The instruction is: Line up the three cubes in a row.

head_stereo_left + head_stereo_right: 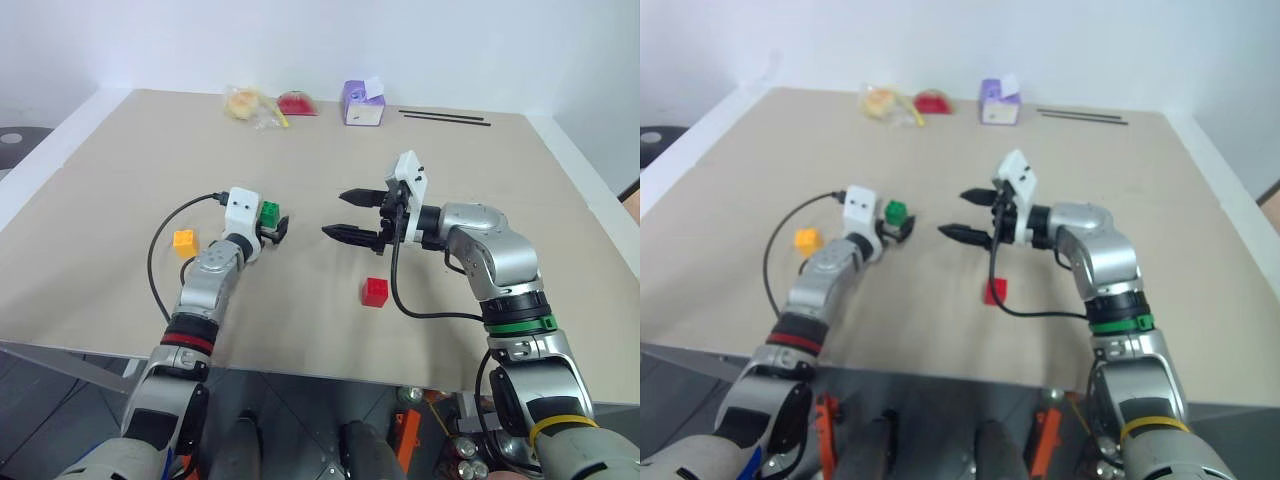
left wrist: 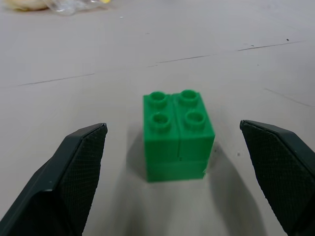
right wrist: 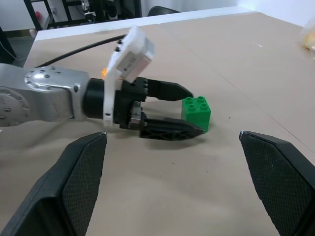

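Nearest the front table edge: red cube (image 1: 375,291), studded plastic, glossy, sitting alone on the matte beige table (image 1: 120,300), well apart from both arms. Evidently not yet attended to.

Further in, to the left: yellow-orange cube (image 1: 185,241), same studded brick form, just beside the left forearm, untouched.

Mid-table: left gripper (image 3: 189,113) levelled low over the surface, black fingers spread wide with hatched inner pads (image 2: 81,167), green cube (image 2: 178,135) upright between the tips, four round studs on top, seam across the body, gap on either side. Placement judged as a straddle prior to a pinch; no contact visible yet.

Opposite: right gripper (image 1: 352,214) raised above the table, fingers spread, nothing held, pointed toward the left gripper; judged as standing by.

Far edge: crinkled clear bags (image 1: 255,105), purple-and-white box (image 1: 362,103), two thin dark rods (image 1: 445,118).
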Motion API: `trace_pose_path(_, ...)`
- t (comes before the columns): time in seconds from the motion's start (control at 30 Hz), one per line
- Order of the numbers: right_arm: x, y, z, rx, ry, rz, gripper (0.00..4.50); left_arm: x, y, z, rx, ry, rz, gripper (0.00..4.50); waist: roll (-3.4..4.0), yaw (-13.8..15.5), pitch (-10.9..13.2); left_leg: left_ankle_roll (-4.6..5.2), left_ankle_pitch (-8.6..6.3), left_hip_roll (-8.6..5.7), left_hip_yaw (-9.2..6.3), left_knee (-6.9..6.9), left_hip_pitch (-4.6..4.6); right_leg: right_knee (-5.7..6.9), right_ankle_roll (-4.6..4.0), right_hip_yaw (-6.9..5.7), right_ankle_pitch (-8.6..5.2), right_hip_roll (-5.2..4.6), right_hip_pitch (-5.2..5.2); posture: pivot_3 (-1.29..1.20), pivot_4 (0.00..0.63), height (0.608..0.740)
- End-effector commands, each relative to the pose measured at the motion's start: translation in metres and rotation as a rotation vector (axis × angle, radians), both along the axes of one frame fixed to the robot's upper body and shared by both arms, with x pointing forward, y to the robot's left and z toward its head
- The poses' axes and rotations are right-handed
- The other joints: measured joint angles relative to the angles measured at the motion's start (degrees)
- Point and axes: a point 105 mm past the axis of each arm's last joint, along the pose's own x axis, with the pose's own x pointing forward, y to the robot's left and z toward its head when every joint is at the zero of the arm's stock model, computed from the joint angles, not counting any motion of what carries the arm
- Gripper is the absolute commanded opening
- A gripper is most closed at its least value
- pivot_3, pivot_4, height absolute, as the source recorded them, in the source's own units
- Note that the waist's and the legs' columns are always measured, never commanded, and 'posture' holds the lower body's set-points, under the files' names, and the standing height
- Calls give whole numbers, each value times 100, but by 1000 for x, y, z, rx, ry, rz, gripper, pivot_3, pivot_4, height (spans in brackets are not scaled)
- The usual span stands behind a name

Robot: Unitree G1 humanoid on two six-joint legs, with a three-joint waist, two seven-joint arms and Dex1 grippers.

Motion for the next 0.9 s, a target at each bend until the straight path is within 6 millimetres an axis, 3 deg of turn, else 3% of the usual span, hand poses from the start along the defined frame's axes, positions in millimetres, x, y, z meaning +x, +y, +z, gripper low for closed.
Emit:
trace_pose_path(0.03,-3,3,16,12,-65,16,4466,4,-6,14,2,-44,-14,4500,0,0,0,0,0,0,0,-1,0,0,8,0,4,0,0,0,150,740)
trace_pose_path(0.07,-3,3,16,13,-66,14,4500,4,-6,12,5,-37,-9,4088,0,-1,0,0,0,0,0,-3,0,0,11,0,5,0,-1,0,150,740)
trace_pose_path(0.13,-3,2,16,14,-67,11,4500,3,-6,8,13,-28,-6,3731,0,-2,0,0,0,0,0,-4,0,0,12,0,5,0,-1,0,150,740)
trace_pose_path(0.37,2,-3,17,28,-62,-18,4500,-1,0,-1,20,-12,7,1324,0,-2,0,0,0,0,-1,-6,0,0,13,0,5,0,-2,0,150,740)
trace_pose_path(0.57,6,-8,15,38,-53,-34,4500,-6,13,4,12,-31,15,1322,0,-8,0,-1,1,0,-1,-5,1,0,14,0,8,0,-2,0,150,740)
trace_pose_path(0.67,0,-9,18,42,-65,4,4500,-22,7,13,34,-70,-132,1322,0,-18,0,-1,1,1,-1,-9,0,1,14,0,7,0,-4,0,150,740)
trace_pose_path(0.9,-44,-19,5,-87,-28,264,4500,-98,-19,10,124,-60,-685,1322,1,4,0,-10,-4,0,0,-14,-4,0,-8,0,-1,0,1,0,150,740)
